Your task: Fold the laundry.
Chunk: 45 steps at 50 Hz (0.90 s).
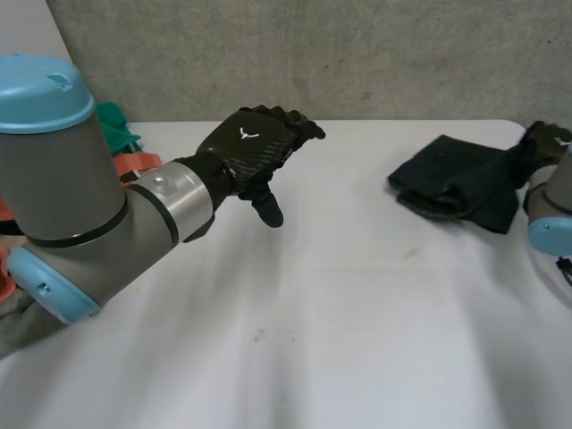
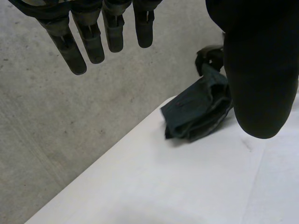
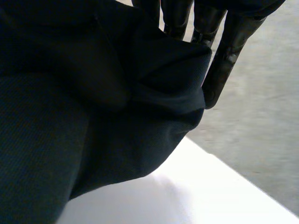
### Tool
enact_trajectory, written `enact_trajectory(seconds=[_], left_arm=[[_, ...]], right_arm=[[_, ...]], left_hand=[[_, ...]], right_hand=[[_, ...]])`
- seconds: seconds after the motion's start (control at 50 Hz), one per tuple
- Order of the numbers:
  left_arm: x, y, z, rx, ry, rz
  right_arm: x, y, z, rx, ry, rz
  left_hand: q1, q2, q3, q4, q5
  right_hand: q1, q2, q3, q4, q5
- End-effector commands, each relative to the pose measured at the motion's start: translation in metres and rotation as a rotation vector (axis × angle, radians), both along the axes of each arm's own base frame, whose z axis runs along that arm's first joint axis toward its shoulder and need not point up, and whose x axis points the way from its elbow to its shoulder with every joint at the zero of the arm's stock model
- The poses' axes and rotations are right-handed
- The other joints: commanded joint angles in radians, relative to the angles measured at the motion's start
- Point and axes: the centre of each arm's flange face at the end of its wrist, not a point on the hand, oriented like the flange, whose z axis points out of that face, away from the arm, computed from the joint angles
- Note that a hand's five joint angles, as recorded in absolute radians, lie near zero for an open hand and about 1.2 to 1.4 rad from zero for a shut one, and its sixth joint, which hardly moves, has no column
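Far left: one heap of clothes (image 1: 121, 134), with green, orange and grey pieces. Left hand (image 1: 255, 147) hovers over the white table (image 1: 313, 340), fingers straight and apart, holding nothing. One dark garment (image 1: 456, 183) lies folded on the table's right side. Right hand (image 1: 545, 138) is clamped on its right edge.

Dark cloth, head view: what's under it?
White table lies under the dark cloth; its right end meets the right hand. Anything between its folds or beneath it is covered.
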Motion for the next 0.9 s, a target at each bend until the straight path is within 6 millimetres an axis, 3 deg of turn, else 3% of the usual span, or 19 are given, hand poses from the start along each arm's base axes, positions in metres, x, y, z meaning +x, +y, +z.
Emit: enact_trajectory(seconds=[0.02,0.12,0.16,0.28,0.4,0.5,0.58,0.6,0.68,0.8,0.9], left_arm=[[-0.005,-0.006,-0.006,0.006,-0.003,0.017],[-0.007,-0.005,-0.011,0.016,-0.012,0.026],[-0.007,-0.006,-0.013,0.017,-0.017,0.029],[-0.011,-0.011,-0.015,0.016,-0.013,0.029],[-0.019,-0.009,-0.017,0.015,-0.013,0.014],[-0.022,-0.005,-0.019,0.018,-0.016,0.015],[-0.023,-0.001,-0.021,0.023,-0.023,0.015],[-0.024,0.000,-0.023,0.027,-0.026,0.013],[-0.023,0.002,-0.023,0.031,-0.029,0.013],[-0.021,0.004,-0.026,0.038,-0.040,0.014],[-0.020,0.005,-0.027,0.043,-0.044,0.016]], right_arm=[[-0.035,-0.025,-0.008,-0.040,0.003,-0.105],[-0.045,-0.031,-0.009,-0.052,0.005,-0.114],[-0.076,-0.037,-0.010,-0.064,0.008,-0.186],[-0.115,-0.037,-0.022,-0.045,0.007,-0.317],[-0.127,-0.033,-0.031,-0.021,0.004,-0.394],[-0.121,-0.031,-0.036,0.003,0.004,-0.371],[-0.106,-0.030,-0.032,0.024,0.004,-0.270],[-0.099,-0.030,-0.027,0.023,0.002,-0.215],[-0.088,-0.027,-0.008,0.015,0.000,-0.080],[-0.080,-0.023,0.012,0.009,0.010,0.056],[-0.084,-0.019,0.009,0.081,0.068,0.154]], left_hand=[[0.013,0.008,-0.007,0.011,-0.001],[0.013,0.008,-0.007,0.011,-0.001],[0.013,0.008,-0.007,0.011,-0.001],[0.016,0.010,-0.004,0.014,0.002],[0.019,0.013,-0.001,0.017,0.005],[0.019,0.013,-0.001,0.017,0.005],[0.019,0.013,-0.001,0.017,0.005],[0.019,0.013,-0.001,0.017,0.005],[0.019,0.013,-0.001,0.017,0.005],[0.016,0.011,-0.004,0.014,0.002],[0.016,0.011,-0.004,0.014,0.002]], right_hand=[[0.641,0.250,0.679,0.525,0.262],[0.641,0.250,0.679,0.525,0.262],[0.641,0.250,0.679,0.525,0.262],[0.641,0.250,0.679,0.525,0.262],[0.641,0.250,0.679,0.525,0.262],[0.641,0.250,0.679,0.525,0.262],[0.587,0.195,0.625,0.471,0.208],[0.072,-0.320,0.110,-0.044,-0.307],[-0.574,-0.966,-0.536,-0.690,-0.953],[-0.581,-0.972,-0.542,-0.697,-0.959],[-0.581,-0.972,-0.542,-0.697,-0.959]])
